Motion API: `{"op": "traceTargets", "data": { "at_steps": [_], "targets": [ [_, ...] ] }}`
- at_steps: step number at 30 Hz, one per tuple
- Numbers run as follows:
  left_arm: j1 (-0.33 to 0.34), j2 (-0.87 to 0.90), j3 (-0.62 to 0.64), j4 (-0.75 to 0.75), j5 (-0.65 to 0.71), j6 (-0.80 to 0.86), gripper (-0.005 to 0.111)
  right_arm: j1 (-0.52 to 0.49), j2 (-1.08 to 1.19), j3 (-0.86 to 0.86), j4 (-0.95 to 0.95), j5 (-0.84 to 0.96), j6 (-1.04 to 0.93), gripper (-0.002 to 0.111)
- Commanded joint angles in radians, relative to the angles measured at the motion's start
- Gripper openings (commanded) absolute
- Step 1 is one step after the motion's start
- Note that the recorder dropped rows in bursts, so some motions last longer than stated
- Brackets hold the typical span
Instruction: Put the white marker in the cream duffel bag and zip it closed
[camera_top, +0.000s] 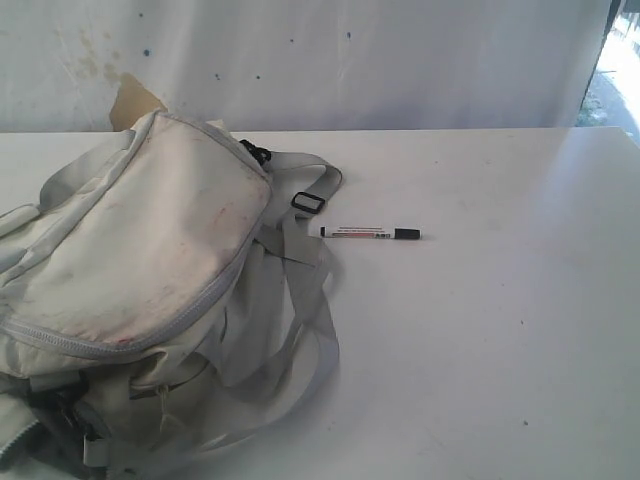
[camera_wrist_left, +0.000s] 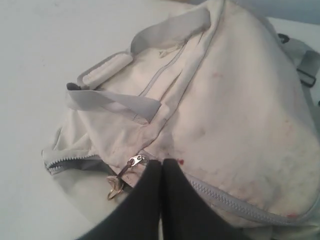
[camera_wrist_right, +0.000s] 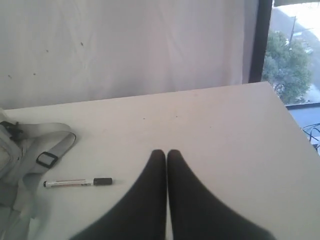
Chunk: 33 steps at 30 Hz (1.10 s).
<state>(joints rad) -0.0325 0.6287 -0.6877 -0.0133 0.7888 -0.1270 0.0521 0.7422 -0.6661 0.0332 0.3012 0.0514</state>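
Observation:
The white marker (camera_top: 370, 233) lies flat on the white table (camera_top: 480, 330), black cap pointing right, just right of the cream duffel bag (camera_top: 140, 250). It also shows in the right wrist view as the marker (camera_wrist_right: 77, 182), off to the side of my right gripper (camera_wrist_right: 166, 153), which is shut and holds nothing. My left gripper (camera_wrist_left: 162, 162) is shut, its tips in the air well above the table, beside the metal zipper pull (camera_wrist_left: 135, 162) only in the left wrist view. The zipper (camera_wrist_left: 235, 202) gapes at one end. No arm appears in the exterior view.
Grey straps (camera_top: 300, 310) with a black buckle (camera_top: 308, 201) spill from the bag toward the marker. A white backdrop (camera_top: 350, 60) rises behind the table. A window (camera_wrist_right: 295, 55) lies beyond the table's right edge.

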Motion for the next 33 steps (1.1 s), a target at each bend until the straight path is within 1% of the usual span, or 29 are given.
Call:
{"op": "traceTargets", "data": {
  "at_steps": [1,2,5,6,7,9,11,12,15,16,19,22,24,27,30,33],
  "targets": [
    [-0.001,0.186,-0.076,-0.001,0.001,0.036,0.0,0.066,0.088,-0.055,0.017,-0.008,-0.037,0.001],
    [-0.001,0.219,-0.095,-0.001,0.002,0.036,0.002,0.086,0.106,-0.066,0.019,0.004,-0.058,0.003],
    [-0.001,0.327,-0.143,-0.001,0.003,0.036,0.016,0.14,0.163,-0.095,0.042,0.046,-0.069,0.014],
    [-0.001,0.367,-0.162,-0.001,0.003,0.036,0.024,0.158,0.183,-0.104,0.069,0.058,-0.069,0.019],
    [-0.001,0.393,-0.171,-0.001,-0.005,0.036,0.031,0.171,0.199,-0.111,0.101,0.065,-0.069,0.024],
    [-0.001,0.443,-0.187,-0.001,-0.025,0.033,0.045,0.204,0.24,-0.128,0.196,0.093,-0.076,0.031],
    [0.0,0.483,-0.202,0.002,-0.043,0.03,0.056,0.236,0.278,-0.151,0.259,0.124,-0.092,0.034],
    [0.0,0.501,-0.211,0.02,-0.043,0.03,0.059,0.25,0.299,-0.165,0.277,0.146,-0.112,0.035],
    [0.0,0.551,-0.235,0.027,-0.04,0.03,0.062,0.281,0.364,-0.216,0.322,0.214,-0.147,0.035],
    [0.01,0.565,-0.237,0.029,-0.038,0.03,0.061,0.285,0.381,-0.234,0.331,0.24,-0.154,0.035],
    [0.064,0.616,-0.239,0.027,-0.03,0.022,0.061,0.289,0.448,-0.293,0.373,0.321,-0.164,0.038],
    [0.138,0.654,-0.239,-0.013,-0.026,0.003,0.061,0.289,0.515,-0.321,0.428,0.34,-0.197,0.043],
    [0.171,0.671,-0.239,-0.074,-0.034,0.024,0.061,0.289,0.557,-0.332,0.531,0.343,-0.275,0.045],
    [0.169,0.689,-0.239,-0.145,-0.061,0.127,0.061,0.289,0.616,-0.335,0.732,0.343,-0.451,0.045],
    [0.169,0.705,-0.227,-0.243,-0.123,0.237,0.061,0.291,0.679,-0.335,0.937,0.41,-0.623,0.045],
    [0.169,0.73,-0.203,-0.281,-0.161,0.288,0.061,0.313,0.747,-0.335,1.054,0.478,-0.757,0.045]
  ]
}}
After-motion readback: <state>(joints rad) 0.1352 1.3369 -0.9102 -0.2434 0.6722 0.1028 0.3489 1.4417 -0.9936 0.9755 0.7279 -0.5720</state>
